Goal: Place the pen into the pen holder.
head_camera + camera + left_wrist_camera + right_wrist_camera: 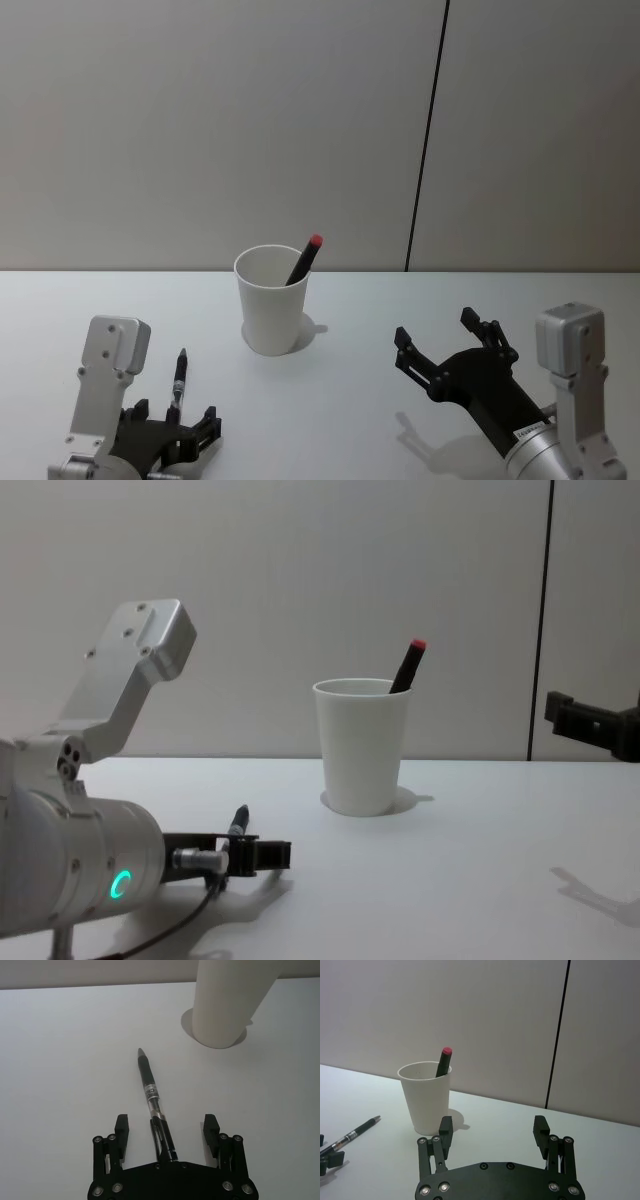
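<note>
Left pincer (166,1121): low over the table (360,300), fingers spread wide, gripping nothing.

Pen (150,1091): flat on the table, clip end between my left fingers, tip pointing out towards the cup. Neither finger touches it. The pale band on the barrel carries dark print, possibly starting with "C"; I can't read the rest.

Right pincer (437,330): on the right, raised off the table with its shadow below. It is released and empty, well apart from the cup.

Cup (272,310): plain white paper with a rolled rim, upright, no markings. Inside is a dark red-capped pen (306,260), leaning on the rim on my right with its cap well above it.

Room: bare white table all around the cup and between it and the loose pen. The table's far edge lies not far behind the cup, against a grey wall with a dark seam (428,130).
</note>
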Controlling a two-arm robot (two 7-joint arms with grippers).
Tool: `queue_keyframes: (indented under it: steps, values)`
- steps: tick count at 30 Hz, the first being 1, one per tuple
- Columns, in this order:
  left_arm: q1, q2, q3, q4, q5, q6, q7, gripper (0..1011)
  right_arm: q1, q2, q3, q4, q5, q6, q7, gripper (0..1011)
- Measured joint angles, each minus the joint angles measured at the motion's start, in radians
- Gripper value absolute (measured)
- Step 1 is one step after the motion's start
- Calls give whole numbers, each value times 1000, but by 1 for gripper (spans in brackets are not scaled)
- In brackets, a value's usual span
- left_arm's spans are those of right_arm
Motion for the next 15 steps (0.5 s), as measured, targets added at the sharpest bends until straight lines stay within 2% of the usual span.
queue_keyframes:
  steps: [5, 15]
  values:
    - [0, -1, -3, 3, 0, -1, 0, 848, 0, 0, 0, 0, 0, 0, 0, 1001]
    - [-1, -3, -4, 5, 0, -2, 0, 749, 0, 0, 0, 0, 0, 0, 0, 1001]
